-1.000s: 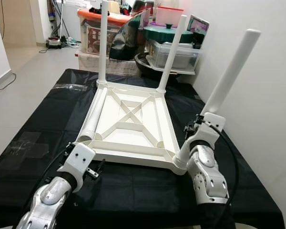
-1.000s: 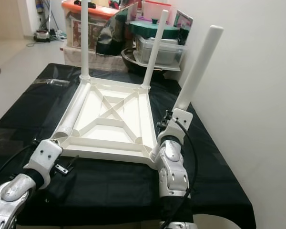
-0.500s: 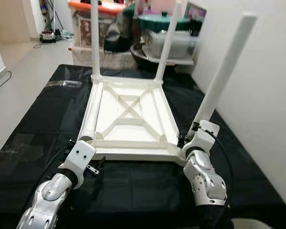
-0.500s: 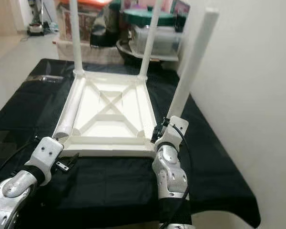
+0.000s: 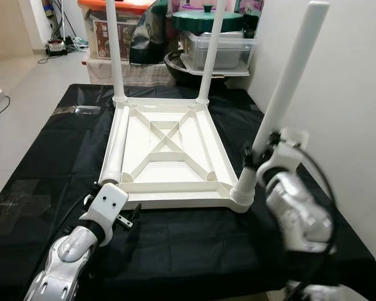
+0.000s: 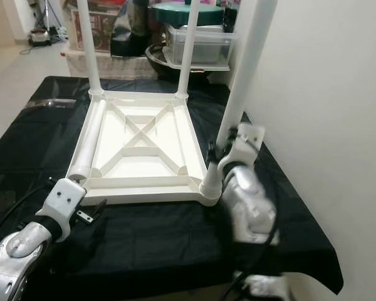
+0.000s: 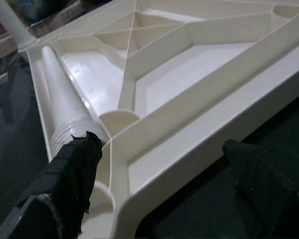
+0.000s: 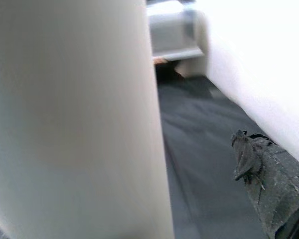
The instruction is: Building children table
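You are steadying the upside-down children table (image 5: 169, 153) on the black tabletop (image 5: 44, 163), right gripper (image 5: 258, 155) fingers open around the 5 o'clock leg (image 5: 282, 94), left gripper (image 7: 164, 174) fingers spread at the 7 o'clock corner; a tilted leg risks cross-threading.
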### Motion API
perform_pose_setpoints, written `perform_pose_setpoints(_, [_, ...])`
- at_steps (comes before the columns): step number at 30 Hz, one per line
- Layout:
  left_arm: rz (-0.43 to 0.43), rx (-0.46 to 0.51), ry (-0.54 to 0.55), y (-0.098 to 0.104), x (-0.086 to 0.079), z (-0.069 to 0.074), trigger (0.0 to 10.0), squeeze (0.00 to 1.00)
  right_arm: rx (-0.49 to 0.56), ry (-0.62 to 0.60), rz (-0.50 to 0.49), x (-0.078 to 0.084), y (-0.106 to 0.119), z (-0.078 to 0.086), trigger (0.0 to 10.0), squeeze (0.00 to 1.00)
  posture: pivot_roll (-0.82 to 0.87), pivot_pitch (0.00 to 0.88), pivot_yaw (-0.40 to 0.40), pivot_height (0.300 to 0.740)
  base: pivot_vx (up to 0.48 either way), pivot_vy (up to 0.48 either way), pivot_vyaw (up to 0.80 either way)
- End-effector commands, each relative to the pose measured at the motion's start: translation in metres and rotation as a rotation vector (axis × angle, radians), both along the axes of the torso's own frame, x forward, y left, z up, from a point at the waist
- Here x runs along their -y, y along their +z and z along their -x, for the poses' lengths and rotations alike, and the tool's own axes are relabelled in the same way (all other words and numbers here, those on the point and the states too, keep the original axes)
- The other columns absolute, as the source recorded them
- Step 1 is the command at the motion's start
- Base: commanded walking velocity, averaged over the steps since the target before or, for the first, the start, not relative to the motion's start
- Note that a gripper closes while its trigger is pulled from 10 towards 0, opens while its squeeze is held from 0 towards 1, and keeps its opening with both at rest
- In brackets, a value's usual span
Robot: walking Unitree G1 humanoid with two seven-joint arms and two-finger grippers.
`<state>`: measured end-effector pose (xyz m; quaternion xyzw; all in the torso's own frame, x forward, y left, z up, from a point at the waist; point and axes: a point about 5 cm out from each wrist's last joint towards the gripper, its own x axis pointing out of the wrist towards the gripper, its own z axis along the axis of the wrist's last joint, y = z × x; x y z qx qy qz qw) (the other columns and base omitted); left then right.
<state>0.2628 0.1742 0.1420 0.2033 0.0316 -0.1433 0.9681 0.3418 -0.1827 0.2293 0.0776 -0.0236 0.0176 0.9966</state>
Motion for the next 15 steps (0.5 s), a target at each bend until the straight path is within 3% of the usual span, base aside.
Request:
perform_pose_setpoints(1, [-0.020,-0.014,-0.011,-0.004,0.000,0.000,10.0,0.00,-0.024,0.038,-0.010,0.003,-0.002,-0.001,10.0,0.00,0.07,0.000,-0.115,0.740,0.000,0.000,0.00])
perform_pose_setpoints(6, [-0.022,-0.006,-0.022,-0.003,0.000,-0.002,10.0,0.00,-0.028,0.145,0.072,0.027,0.013,-0.014,10.0,0.00,0.07,0.000,-0.120,0.740,0.000,0.000,0.00])
perform_pose_setpoints(10, [-0.022,-0.003,-0.024,-0.002,0.001,-0.002,10.0,0.00,-0.039,0.199,0.088,0.032,0.015,-0.017,10.0,0.00,0.07,0.000,-0.121,0.740,0.000,0.000,0.00])
perform_pose_setpoints(15, [-0.021,0.000,-0.033,-0.003,0.003,-0.004,10.0,0.00,-0.035,0.411,0.152,0.037,0.016,-0.024,10.0,0.00,0.07,0.000,-0.123,0.740,0.000,0.000,0.00])
